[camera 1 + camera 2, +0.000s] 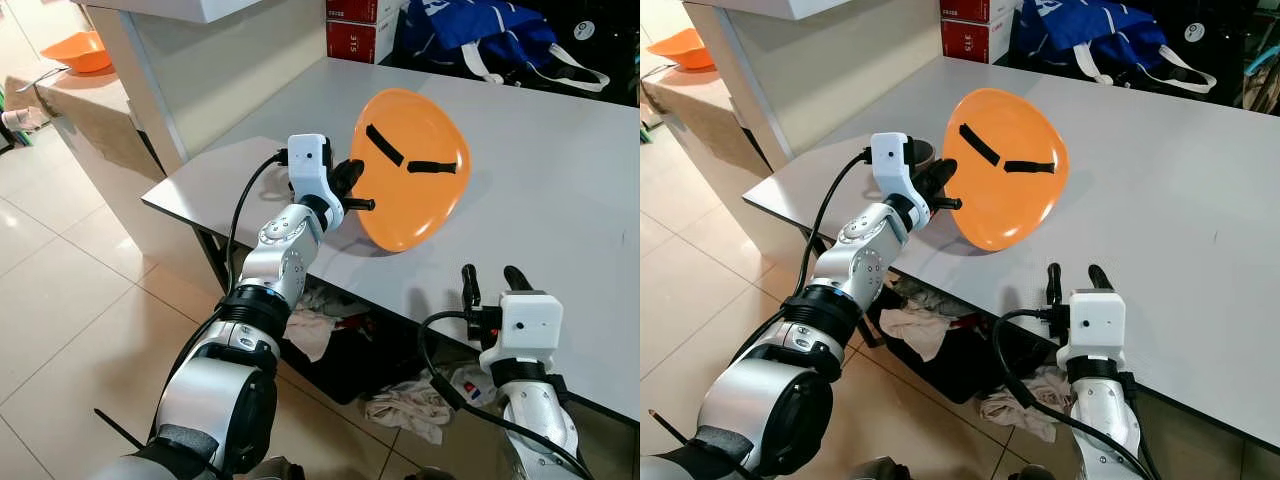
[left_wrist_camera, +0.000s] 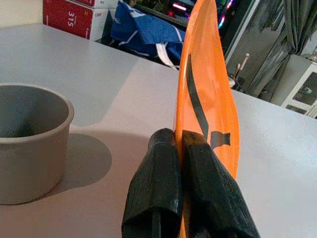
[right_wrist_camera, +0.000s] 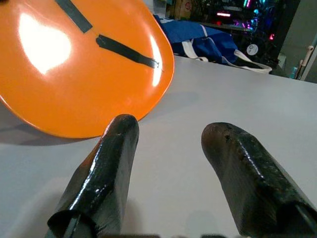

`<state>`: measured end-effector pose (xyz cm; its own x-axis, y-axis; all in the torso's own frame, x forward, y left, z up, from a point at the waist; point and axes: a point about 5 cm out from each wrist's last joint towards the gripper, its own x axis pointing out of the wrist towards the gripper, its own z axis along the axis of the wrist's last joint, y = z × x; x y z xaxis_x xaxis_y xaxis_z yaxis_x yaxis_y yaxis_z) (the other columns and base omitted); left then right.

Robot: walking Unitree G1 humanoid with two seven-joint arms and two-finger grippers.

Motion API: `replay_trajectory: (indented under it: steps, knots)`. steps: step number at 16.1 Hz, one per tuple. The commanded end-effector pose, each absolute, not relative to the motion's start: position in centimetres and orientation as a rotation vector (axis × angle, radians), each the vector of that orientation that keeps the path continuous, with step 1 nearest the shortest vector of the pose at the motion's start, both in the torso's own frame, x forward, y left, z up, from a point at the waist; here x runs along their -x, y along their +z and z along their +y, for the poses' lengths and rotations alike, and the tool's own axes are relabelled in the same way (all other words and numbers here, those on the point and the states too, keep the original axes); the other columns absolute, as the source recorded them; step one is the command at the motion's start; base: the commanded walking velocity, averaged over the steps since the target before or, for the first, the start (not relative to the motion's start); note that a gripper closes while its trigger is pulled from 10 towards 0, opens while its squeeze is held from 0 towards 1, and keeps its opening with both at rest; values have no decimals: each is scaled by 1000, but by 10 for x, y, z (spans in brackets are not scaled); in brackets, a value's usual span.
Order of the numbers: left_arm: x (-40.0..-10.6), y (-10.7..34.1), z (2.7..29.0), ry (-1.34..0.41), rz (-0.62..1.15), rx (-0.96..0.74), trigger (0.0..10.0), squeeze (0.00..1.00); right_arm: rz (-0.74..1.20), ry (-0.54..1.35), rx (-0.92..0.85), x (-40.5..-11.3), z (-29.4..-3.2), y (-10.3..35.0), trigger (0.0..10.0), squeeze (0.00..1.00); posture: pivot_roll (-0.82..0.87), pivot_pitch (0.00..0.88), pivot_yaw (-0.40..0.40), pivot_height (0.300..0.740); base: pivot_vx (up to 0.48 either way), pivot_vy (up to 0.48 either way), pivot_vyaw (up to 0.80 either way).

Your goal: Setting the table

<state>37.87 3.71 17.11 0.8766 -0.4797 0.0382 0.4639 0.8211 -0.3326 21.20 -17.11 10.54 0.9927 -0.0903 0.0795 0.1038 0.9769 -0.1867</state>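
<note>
An orange plate [image 1: 415, 170] with two black tape strips is held tilted on edge above the grey table [image 1: 560, 180]. My left gripper [image 1: 357, 190] is shut on the plate's rim at its left side; its fingers [image 2: 163, 188] clamp the thin edge. A grey cup [image 2: 29, 139] stands on the table just behind that gripper, mostly hidden in the eye views. My right gripper [image 1: 492, 280] is open at the table's near edge, a short way in front of the plate, with nothing between its fingers [image 3: 104, 173].
A blue bag [image 1: 490, 35] and red boxes [image 1: 355, 30] sit at the table's far side. An orange bowl [image 1: 80, 50] rests on a counter at far left. Clothes [image 1: 410, 405] lie on the floor under the table. A white pillar [image 1: 190, 60] stands left of the table.
</note>
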Motion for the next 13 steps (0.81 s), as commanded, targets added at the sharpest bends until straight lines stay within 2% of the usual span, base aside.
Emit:
replay_trajectory:
  steps: [1, 12, 13]
  knots:
    - [-374, 163, 26, -511, 88, 364, 10000, 0, -93, -93, 192, -214, -168, 109, 10000, 0, -97, 0, 117, 707, 0, 0, 0]
    - [-374, 162, 27, -503, 102, 377, 10000, 0, -93, -93, 193, -215, -168, 109, 10000, 0, -97, 0, 117, 707, 0, 0, 0]
    - [-375, 174, 27, -505, 5, 270, 10000, 0, -94, -94, 196, -214, -168, 109, 10000, 0, -104, 0, 123, 707, 0, 0, 0]
